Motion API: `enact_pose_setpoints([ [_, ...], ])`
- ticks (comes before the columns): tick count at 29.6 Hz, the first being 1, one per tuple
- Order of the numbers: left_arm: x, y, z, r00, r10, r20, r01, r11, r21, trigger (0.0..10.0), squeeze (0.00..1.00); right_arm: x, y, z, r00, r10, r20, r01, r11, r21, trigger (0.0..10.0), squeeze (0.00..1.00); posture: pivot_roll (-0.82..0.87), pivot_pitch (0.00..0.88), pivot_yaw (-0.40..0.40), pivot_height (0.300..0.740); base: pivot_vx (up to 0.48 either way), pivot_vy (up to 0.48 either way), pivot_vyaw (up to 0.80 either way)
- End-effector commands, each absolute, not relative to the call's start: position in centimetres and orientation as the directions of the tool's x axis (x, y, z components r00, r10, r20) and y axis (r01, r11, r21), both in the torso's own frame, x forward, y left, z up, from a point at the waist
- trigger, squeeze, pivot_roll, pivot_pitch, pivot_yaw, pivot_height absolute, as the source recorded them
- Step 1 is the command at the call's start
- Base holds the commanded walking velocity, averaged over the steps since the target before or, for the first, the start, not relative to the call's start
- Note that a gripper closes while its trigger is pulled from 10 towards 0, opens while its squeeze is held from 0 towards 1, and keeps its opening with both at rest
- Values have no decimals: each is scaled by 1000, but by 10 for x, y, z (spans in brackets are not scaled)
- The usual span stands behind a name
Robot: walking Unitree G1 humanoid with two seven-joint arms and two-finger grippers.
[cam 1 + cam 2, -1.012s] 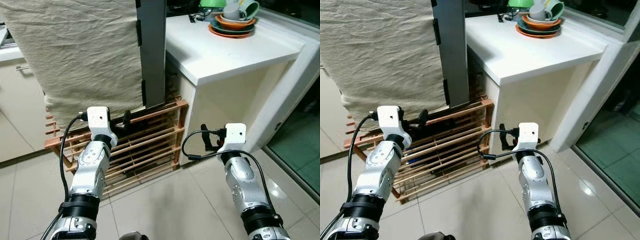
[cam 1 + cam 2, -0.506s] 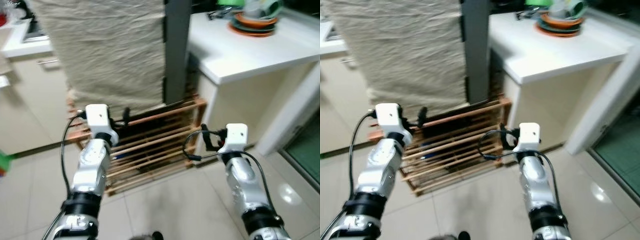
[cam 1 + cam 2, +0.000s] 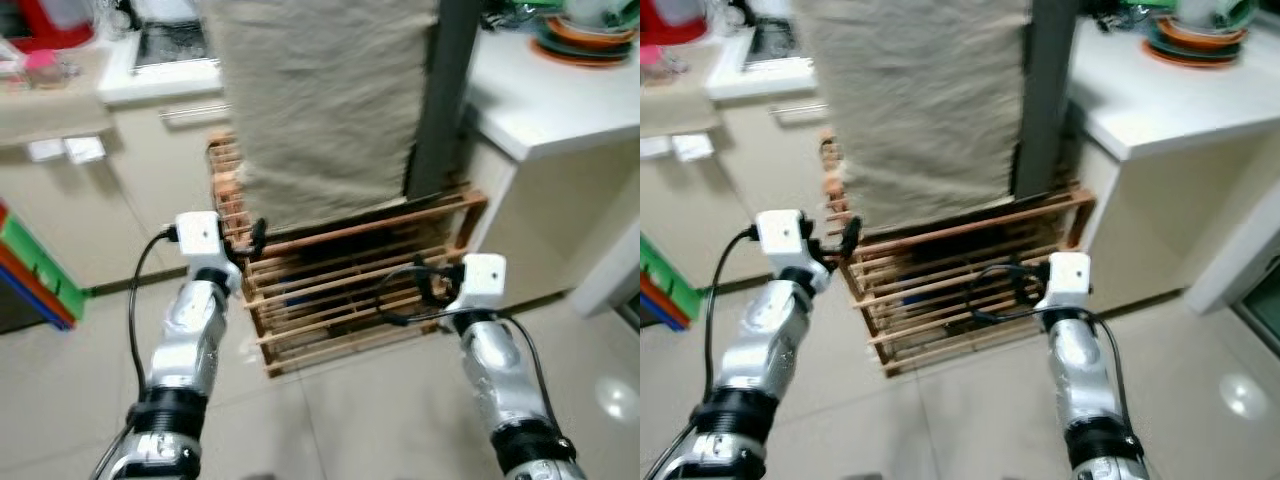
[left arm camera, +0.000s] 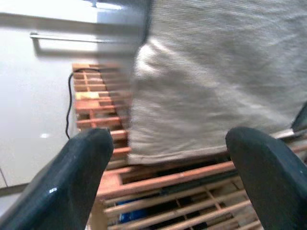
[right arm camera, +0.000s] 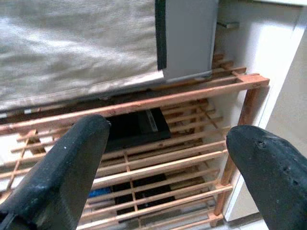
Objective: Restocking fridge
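A tall grey appliance body [image 3: 445,90], presumably the fridge to be restocked, is seen standing on a slatted wooden rack of reddish-brown battens [image 3: 350,290], with a large creased beige linen cloth [image 3: 320,100] draped over its front. It is judged to be heavy and rigid, not something to be shifted; it would be worked only by its door edge or a handle, and neither can be made out under the cloth, which would hang soft and limp and might slide or bunch if caught. No stock for the fridge is held, and none can be picked out with certainty.

To the robot's right a white tabletop [image 3: 560,110] carries a stack of orange and green dishes [image 3: 585,35], judged brittle and best left alone. To the left, cream cabinet fronts with a metal bar handle [image 3: 190,112] are seen, and a green, red and blue object [image 3: 40,285] stands against them near the floor.

Between the rack's slats dark flat items [image 5: 136,127] and something blue [image 4: 127,215] are glimpsed; what they are cannot be told.

The left gripper [image 4: 168,172] is held in front of the cloth's lower edge with its jaws spread wide and empty. The right gripper [image 5: 168,167] is held before the rack, jaws likewise spread and empty.

No brand, label or writing can be read, the head views being blurred.
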State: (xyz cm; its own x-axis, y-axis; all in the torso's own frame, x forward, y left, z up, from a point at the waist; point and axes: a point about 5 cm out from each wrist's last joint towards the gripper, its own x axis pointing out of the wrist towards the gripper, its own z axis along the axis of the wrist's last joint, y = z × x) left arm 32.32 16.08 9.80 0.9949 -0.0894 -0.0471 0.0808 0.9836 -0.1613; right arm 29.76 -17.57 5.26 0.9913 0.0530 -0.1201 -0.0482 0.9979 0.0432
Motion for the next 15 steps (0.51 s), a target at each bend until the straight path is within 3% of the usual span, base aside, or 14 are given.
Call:
enact_pose_setpoints([
  [1, 326, 169, 103, 997, -70, -36, 64, 987, -147, 10000, 0, 301, -167, 58, 993, 75, -93, -69, 996, 61, 10000, 0, -88, 0, 40, 740, 0, 480, 0],
  [10, 326, 172, 102, 997, -57, -43, 52, 992, -111, 10000, 0, 300, -169, 55, 991, 70, -112, -63, 996, 61, 10000, 0, -91, 0, 40, 740, 0, 480, -637],
  [15, 327, 171, 105, 998, -60, -17, 58, 994, -96, 10000, 0, 303, -171, 61, 995, 53, -81, -49, 998, 50, 10000, 0, -93, 0, 37, 740, 0, 0, -691],
])
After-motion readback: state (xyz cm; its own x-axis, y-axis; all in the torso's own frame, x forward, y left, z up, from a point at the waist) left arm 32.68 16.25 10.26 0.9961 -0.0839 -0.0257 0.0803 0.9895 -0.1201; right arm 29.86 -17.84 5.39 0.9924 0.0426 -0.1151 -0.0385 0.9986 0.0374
